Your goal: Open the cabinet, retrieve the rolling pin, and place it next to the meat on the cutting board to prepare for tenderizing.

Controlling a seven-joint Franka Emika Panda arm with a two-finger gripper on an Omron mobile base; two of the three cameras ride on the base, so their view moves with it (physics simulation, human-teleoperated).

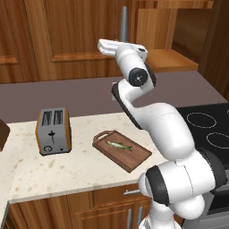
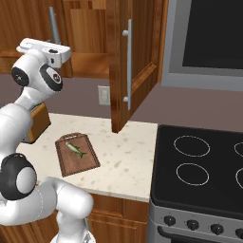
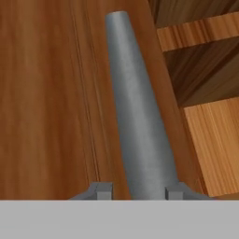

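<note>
- Step in hand: opening the cabinet (image 2: 137,57). The right door already stands swung out in the right base view; the left door looks closed.
- Hand (image 3: 138,192) is up at the left door's vertical silver bar handle (image 3: 137,107). In the hand view the bar runs straight up between the two fingertips (image 3: 103,190), one on each side.
- Hand state: fingers straddle the bar with a clear gap showing at the left fingertip, so they are not yet clamped on it.
- Rolling pin: not spotted; the lighter-wood cabinet interior (image 1: 172,58) shows a shelf, nothing readable on it from these angles.
- Cutting board (image 1: 121,150) lies flat on the counter (image 1: 67,167), loop handle toward the toaster (image 1: 53,130); meat (image 1: 119,145) lies on it, roughly centred, free board space beside it.
- Next move, as a judgement: finish closing on the bar, then pull along the door's arc so the left door swings out, then reach in for the pin.
- Risk: the bar slipping out if the pull goes off the arc.
- Writing/brands: none readable; only tiny unreadable marks on the toaster front.
</note>
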